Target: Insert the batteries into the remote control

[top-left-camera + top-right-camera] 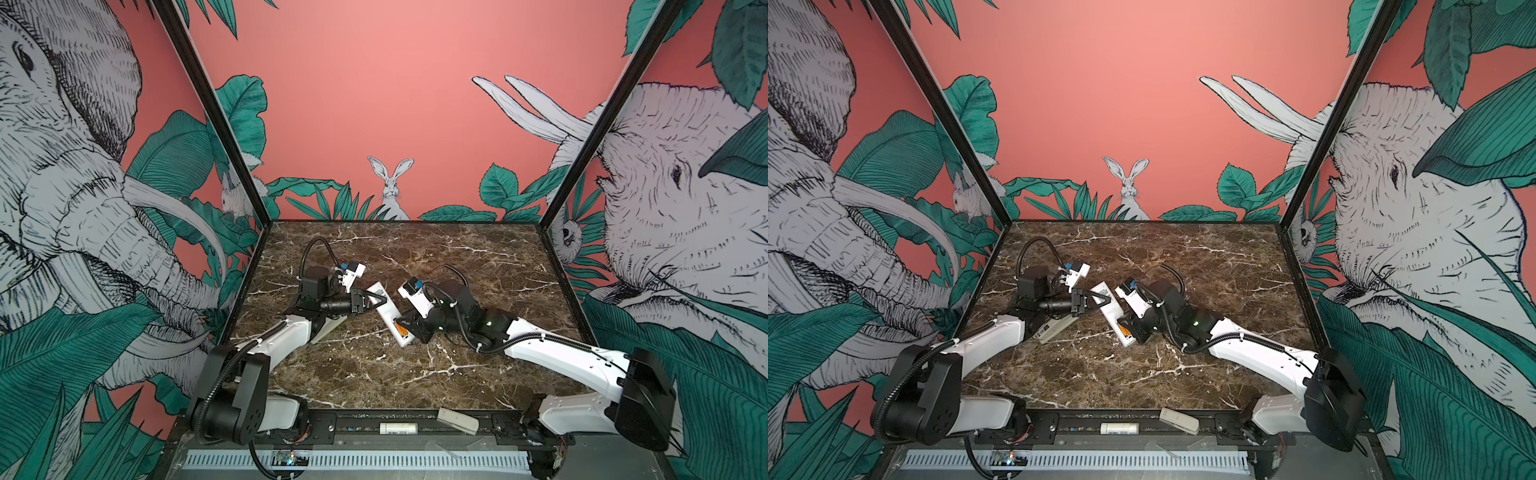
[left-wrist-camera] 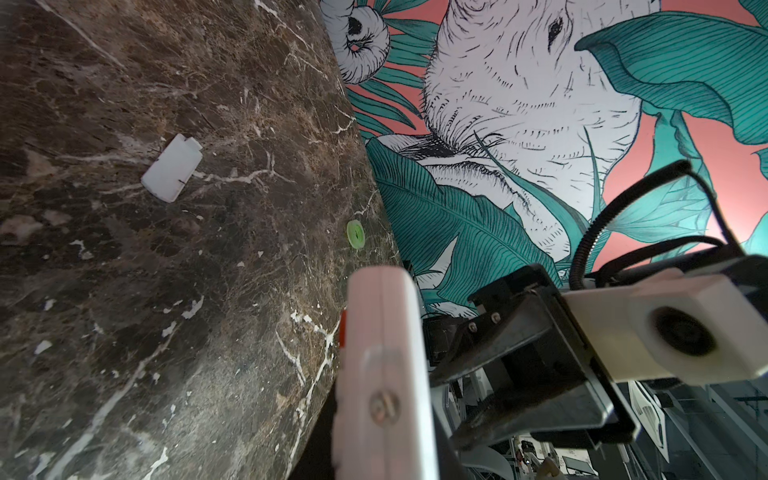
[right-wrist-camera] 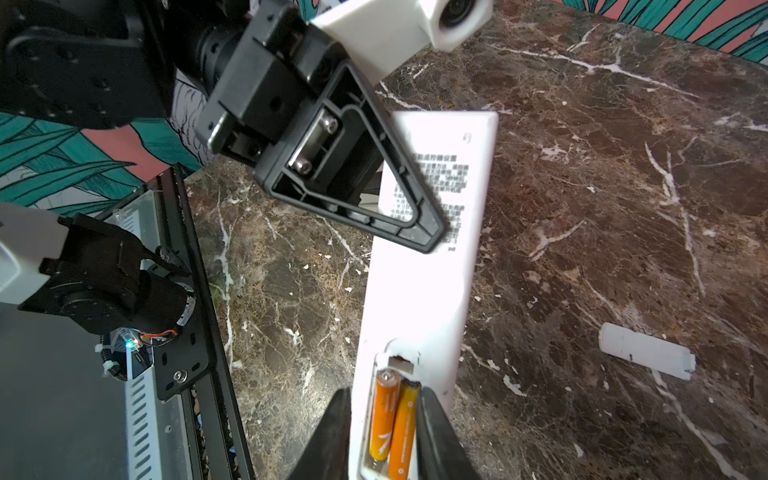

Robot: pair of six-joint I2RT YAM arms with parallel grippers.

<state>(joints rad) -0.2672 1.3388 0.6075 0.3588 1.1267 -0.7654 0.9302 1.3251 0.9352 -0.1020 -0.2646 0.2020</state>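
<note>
So, writing first: the remote control [image 3: 419, 299] is held up above the marble table [image 3: 623, 187]. Its back carries a block of small black Chinese print, too fine for me to read. The white marks on the two orange batteries [image 3: 386, 415] aren't legible either. Both sit side by side in the open compartment, right between the right gripper's [image 3: 384, 392] fingers, which stand a little apart. The left gripper [image 3: 430, 237] pinches the remote's printed end. The white battery cover [image 3: 646, 351] lies well apart.
</note>
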